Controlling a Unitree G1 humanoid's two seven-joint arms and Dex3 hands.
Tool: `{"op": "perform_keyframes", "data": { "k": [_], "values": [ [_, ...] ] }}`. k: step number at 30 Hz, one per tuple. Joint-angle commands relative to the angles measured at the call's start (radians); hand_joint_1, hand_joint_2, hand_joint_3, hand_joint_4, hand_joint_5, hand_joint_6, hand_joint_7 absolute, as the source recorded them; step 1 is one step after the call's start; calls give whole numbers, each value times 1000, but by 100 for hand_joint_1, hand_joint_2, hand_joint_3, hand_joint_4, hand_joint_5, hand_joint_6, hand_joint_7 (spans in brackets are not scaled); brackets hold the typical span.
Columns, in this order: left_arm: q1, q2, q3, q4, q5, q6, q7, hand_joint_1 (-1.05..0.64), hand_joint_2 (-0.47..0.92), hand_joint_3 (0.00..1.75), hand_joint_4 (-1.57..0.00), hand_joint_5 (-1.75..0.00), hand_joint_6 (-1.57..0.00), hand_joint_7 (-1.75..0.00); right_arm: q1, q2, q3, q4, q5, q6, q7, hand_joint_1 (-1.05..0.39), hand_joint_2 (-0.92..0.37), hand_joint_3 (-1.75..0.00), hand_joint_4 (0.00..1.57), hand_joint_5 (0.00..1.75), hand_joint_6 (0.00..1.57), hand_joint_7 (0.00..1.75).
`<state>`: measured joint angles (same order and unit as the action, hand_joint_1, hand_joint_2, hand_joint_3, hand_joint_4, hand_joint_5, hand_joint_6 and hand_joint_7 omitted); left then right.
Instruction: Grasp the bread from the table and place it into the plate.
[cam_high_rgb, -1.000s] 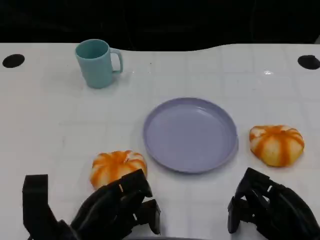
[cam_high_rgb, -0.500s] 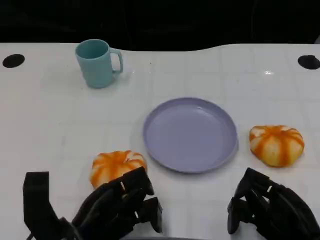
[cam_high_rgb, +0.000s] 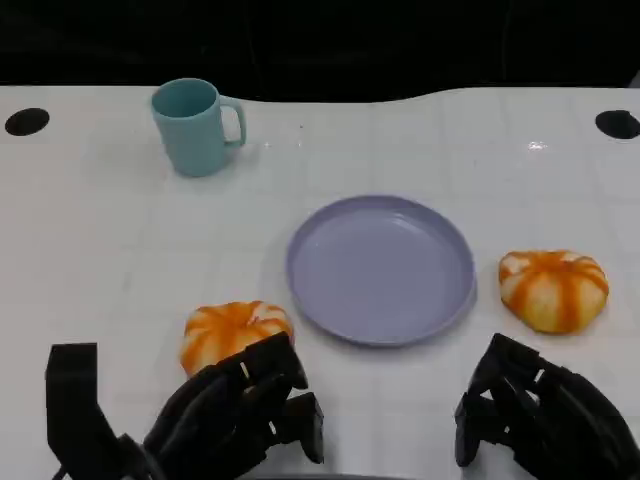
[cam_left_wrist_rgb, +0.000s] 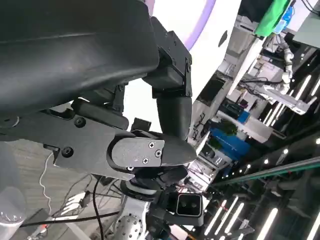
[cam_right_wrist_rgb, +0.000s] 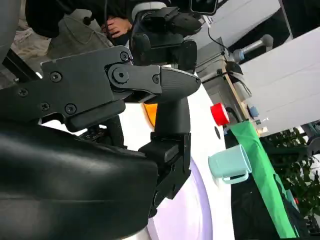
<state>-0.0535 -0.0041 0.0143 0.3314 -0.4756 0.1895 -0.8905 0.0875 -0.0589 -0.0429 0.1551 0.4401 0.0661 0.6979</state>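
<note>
Two round orange-and-white striped breads lie on the white table. The left bread (cam_high_rgb: 230, 329) sits left of the lilac plate (cam_high_rgb: 380, 268), and the right bread (cam_high_rgb: 554, 288) sits to the plate's right. The plate has nothing in it. My left hand (cam_high_rgb: 235, 415) hovers just in front of the left bread, fingers closed, holding nothing; its fingertips overlap the bread's near edge in the head view. My right hand (cam_high_rgb: 540, 420) is at the lower right, well short of the right bread, with nothing in it. In the right wrist view, a sliver of bread (cam_right_wrist_rgb: 150, 114) shows behind the right hand (cam_right_wrist_rgb: 150, 85).
A teal mug (cam_high_rgb: 195, 125) stands at the back left, handle to the right. Two black holes (cam_high_rgb: 27, 121) mark the table's far corners. The table's far edge meets a dark background. The right wrist view shows the mug (cam_right_wrist_rgb: 231, 162) and the plate's rim (cam_right_wrist_rgb: 190, 215).
The left hand's fingers have shifted very slightly near the left bread. Breads, plate, mug and the right hand have stayed put.
</note>
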Motion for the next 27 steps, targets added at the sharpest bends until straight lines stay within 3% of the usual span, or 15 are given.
{"op": "perform_keyframes", "data": {
  "k": [1, 21, 27],
  "values": [
    [1, 11, 4, 3, -2, 2, 5, -63, 92, 28, -59, -175, -43, -159, -2, -14, -6, 1, -1, 6, -7, -53, -92, -41, 56, 175, 43, 153],
    [-12, 8, 9, 17, -5, -11, 0, -65, 92, 27, -59, -175, -43, -158, -15, -17, -7, 18, -6, -8, 4, -53, -92, -43, 55, 175, 42, 155],
    [11, -1, 4, -37, 41, -127, 37, -63, 92, 23, -46, -175, -40, -151, -13, -15, -7, 10, -4, 4, -5, -53, -92, -42, 55, 175, 42, 156]
  ]
}}
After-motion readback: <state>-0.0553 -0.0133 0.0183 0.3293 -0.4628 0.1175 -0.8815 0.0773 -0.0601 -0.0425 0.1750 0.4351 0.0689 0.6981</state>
